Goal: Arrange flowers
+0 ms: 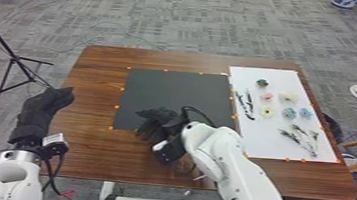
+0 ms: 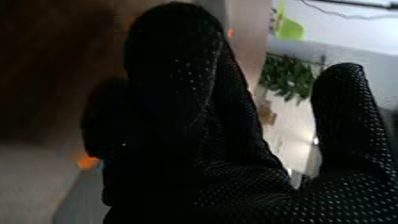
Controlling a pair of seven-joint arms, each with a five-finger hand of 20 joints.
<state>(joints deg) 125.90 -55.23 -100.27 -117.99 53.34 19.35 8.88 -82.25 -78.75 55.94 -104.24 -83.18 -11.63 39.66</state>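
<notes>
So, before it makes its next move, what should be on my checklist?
1. Flowers laid out on the white sheet: ok.
2. Stems on that sheet too: ok, nearer the robot than the flowers.
3. Right hand at the flowers: not ok, it is by the near edge of the black mat.
4. Right thumb apart from the fingers: ok.
5. Left hand away from the flowers: ok, at the table's left edge.
6. Right hand's height above the mat: cannot tell.
</notes>
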